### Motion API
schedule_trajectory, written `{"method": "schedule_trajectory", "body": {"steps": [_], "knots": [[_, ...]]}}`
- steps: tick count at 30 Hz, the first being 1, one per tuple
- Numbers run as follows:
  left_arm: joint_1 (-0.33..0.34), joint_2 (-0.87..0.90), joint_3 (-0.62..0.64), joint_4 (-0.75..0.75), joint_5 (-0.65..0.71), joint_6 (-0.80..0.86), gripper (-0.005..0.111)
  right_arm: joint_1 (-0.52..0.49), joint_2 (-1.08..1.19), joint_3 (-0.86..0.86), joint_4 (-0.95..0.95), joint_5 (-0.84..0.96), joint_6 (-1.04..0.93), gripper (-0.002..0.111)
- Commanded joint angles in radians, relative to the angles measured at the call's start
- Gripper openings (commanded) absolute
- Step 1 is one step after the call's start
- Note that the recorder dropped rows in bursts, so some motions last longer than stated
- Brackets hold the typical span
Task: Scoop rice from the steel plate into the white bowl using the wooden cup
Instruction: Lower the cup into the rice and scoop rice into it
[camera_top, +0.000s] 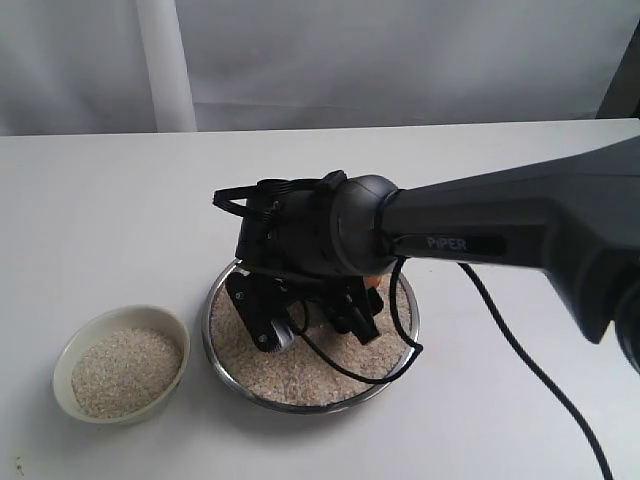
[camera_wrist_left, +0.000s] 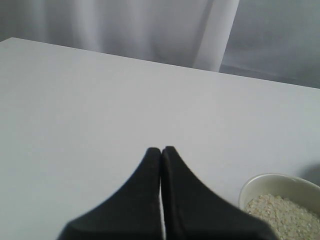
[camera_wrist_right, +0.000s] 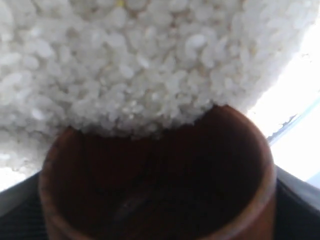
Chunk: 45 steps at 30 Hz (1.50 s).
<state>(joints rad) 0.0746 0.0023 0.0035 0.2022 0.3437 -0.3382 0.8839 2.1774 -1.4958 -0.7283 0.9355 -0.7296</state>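
Scooping is judged in hand: the wooden cup (camera_wrist_right: 155, 185) is being pinched by the right gripper (camera_top: 312, 318), mouth against the rice (camera_wrist_right: 150, 65) in the steel plate (camera_top: 300, 407), the left gripper (camera_wrist_left: 161, 150) is being held pressed together, and a level lift toward the white bowl (camera_top: 110, 312) is being called for.

Item count:
- one steel plate (camera_top: 300, 406)
- one white bowl (camera_top: 63, 364), lower left of the frame
- one wooden cup (camera_wrist_right: 160, 200)
- two masses of rice (camera_top: 300, 378), one in the plate and one in the bowl
- two hands: left hand (camera_wrist_left: 161, 150), right hand (camera_top: 315, 328)
- one table (camera_top: 100, 200)
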Motion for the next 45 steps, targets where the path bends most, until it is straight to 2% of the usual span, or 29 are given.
{"method": "schedule_trajectory", "body": {"steps": [1, 31, 45], "knots": [[-0.005, -0.002, -0.004, -0.006, -0.006, -0.001, 0.0, 0.004, -0.006, -0.007, 0.027, -0.021, -0.004, 0.0], [-0.005, -0.002, -0.004, -0.006, -0.006, -0.001, 0.0, 0.024, -0.006, -0.007, 0.19, -0.125, -0.053, 0.0], [-0.005, -0.002, -0.004, -0.006, -0.006, -0.001, 0.0, -0.009, -0.006, -0.007, 0.311, -0.155, -0.053, 0.0]]}}
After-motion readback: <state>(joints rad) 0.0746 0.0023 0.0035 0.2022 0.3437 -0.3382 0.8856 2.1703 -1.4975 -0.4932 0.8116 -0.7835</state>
